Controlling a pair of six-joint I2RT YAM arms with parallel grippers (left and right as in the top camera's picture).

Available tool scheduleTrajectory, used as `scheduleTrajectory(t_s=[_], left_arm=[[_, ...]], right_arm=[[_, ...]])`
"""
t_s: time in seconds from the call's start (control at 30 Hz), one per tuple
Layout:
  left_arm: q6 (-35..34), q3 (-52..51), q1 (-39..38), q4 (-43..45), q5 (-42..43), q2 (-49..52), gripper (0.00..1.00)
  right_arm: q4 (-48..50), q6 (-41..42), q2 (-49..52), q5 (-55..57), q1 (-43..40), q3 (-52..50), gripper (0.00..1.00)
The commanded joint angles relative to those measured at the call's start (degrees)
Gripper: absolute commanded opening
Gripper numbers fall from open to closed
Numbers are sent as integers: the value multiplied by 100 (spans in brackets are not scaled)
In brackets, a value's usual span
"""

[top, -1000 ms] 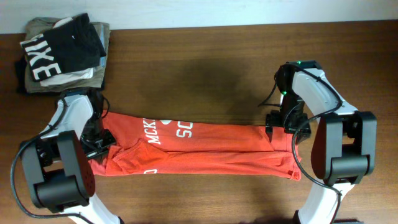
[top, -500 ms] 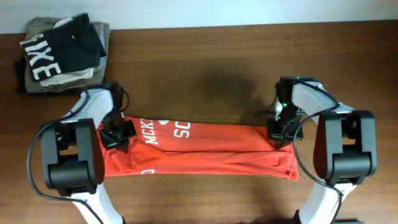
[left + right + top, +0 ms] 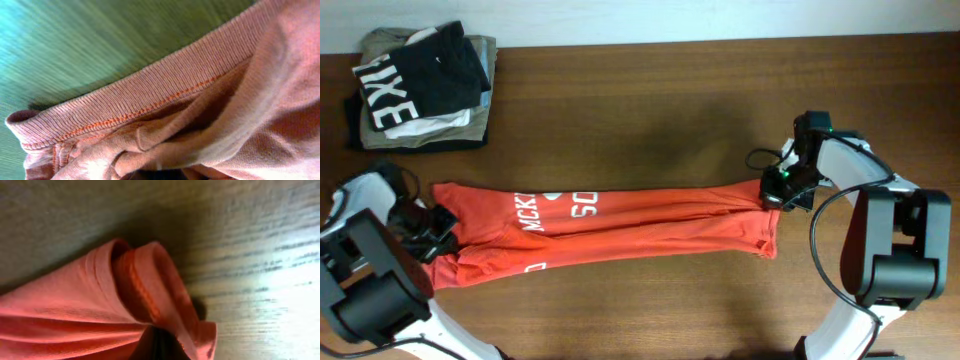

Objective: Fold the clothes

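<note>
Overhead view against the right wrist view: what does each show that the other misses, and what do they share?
Only overhead: the whole red-orange T-shirt stretched in a long band between the left gripper and right gripper, its white lettering, and a pile of folded garments at the far corner. Only right wrist: a close look at the stitched hem, rolled and bunched where it is pinched. Both: the shirt's orange cloth on the wooden table.

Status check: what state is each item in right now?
T-shirt: folded into a long band, stretched between both grippers.
Left gripper: shut on the T-shirt's left end.
Right gripper: shut on the T-shirt's right end.
Folded garment stack: piled at the far left corner.
</note>
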Motion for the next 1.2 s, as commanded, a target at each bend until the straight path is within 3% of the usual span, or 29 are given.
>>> scheduleTrajectory(t_s=[0.0,0.03,0.07,0.1,0.13,0.2,0.23,0.27,0.3,0.37,0.47,0.53,0.67,0.87,0.9,0.93,1.0,1.07,1.13,1.17], left_arm=[[31,474,295,-52,-1178,289,1],[28,813,212,-304,-1147,216,1],[28,1115,118,-498,-1143,120,1],[28,1355,39,-667,-1137,35,1],[33,1596,-59,-844,-1123,-74,1],[31,2079,-372,-1292,-1119,-345,6],[31,2111,-466,-1325,-1054,-407,17],[31,2111,-535,-1320,-857,-433,35],[31,2087,-673,-1314,-398,-428,99],[28,2085,-734,-1309,-249,-428,99],[28,2085,-774,-1342,-219,-428,99],[28,2085,-776,-1381,-188,-428,99],[28,2085,-776,-1375,-151,-428,99],[31,2081,-776,-1377,-70,-428,99],[31,2081,-776,-1394,-72,-428,99],[33,2081,-776,-1421,-72,-428,99],[33,2081,-776,-1443,-72,-428,99],[33,2081,-776,-1443,-72,-428,99],[31,2081,-776,-1480,-72,-428,99],[33,2081,-776,-1484,-72,-428,99]], right_arm=[[-481,22,243,942,-131,1054,4],[-1003,20,243,942,-131,1759,7],[-1497,0,243,946,-131,2428,17],[-1921,0,243,944,-131,2977,35],[-2288,2,243,944,-138,3416,62],[-3029,2,245,938,-142,3803,100],[-3185,-2,256,925,-142,3716,99],[-3316,-151,256,828,-142,3593,99],[-3344,-614,256,297,-142,3331,99],[-3292,-1067,256,-321,-142,2955,99],[-2719,-1871,256,-1674,-136,1582,99],[-2028,-1864,256,-1766,-136,713,99],[-1596,-1860,256,-2218,-74,-162,99],[-168,-695,256,-2173,1067,-1163,100],[11,-487,256,-2072,1180,-1163,93],[120,-216,256,-1886,1172,-1163,75],[68,37,254,-1515,940,-1036,6],[-437,33,254,-798,647,-645,4],[-1703,35,247,549,33,334,4],[-2140,31,240,610,-238,750,4]])
